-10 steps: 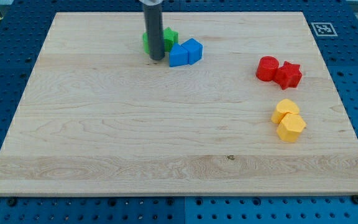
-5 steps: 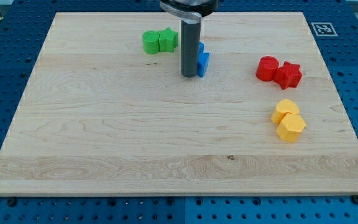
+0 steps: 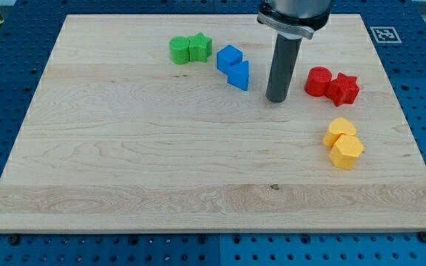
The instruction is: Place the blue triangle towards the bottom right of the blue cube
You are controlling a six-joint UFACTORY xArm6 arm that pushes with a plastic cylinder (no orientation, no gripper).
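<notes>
— Blocks first: where's the blue triangle [image 3: 239,75]?
— Touching the blue cube [image 3: 228,57], at its lower right.
— And my tip [image 3: 275,100]?
— On the worktop [image 3: 124,148], right of both, touching neither; no hand.

Pale grained wooden board [image 3: 124,148]; matt plastic-looking blocks.

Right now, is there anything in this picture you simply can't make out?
- Camera view, arm: cut off by the top edge; only the grey end piece and the rod down to my tip show.
- Blue cube and blue triangle: touching or barely apart, too fine to tell.
- Yellow blocks: exact shapes unclear; the front one overlaps the rear.
</notes>
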